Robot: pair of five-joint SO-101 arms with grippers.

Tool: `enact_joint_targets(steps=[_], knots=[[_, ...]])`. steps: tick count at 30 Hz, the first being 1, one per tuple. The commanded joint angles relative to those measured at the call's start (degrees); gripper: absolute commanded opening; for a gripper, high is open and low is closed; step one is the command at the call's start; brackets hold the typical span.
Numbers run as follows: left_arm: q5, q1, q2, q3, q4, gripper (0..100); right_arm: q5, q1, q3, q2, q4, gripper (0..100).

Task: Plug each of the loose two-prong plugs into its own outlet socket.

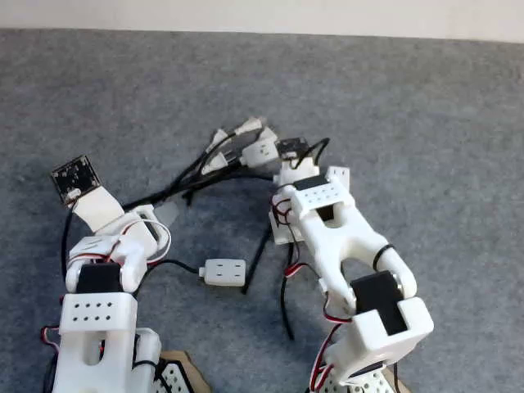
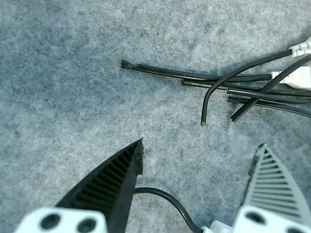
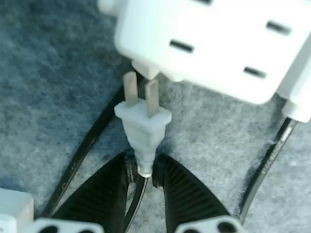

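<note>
Here, plug (image 3: 142, 128) in pincer (image 3: 143, 162), prongs (image 3: 152, 97) facing socket (image 3: 214, 48)

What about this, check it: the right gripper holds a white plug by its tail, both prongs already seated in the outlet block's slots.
Not seated. The right wrist view shows the right gripper holding the white plug by its tail, both prongs bare, outside the slots of the outlet block.
</note>
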Motion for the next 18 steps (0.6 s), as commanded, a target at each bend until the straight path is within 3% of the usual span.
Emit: enact_joint_targets(steps=[1,7,13,18], knots=[[0.62,0.66,0.31,-2.33,-0.62,35,0.79,0.48,2.15,0.66,-0.84,0.5],[0.62,0.66,0.31,-2.33,-0.70,35,0.88,0.92,4.26,0.57,-0.84,0.5],[0.62,0.66,0.31,-2.33,-0.70,35,7.65,1.63,-2.15,-4.26,6.11,0.9],[0.62,0.66,0.31,-2.33,-0.70,35,8.09,1.45,-2.86,-3.82,6.37,1.0]])
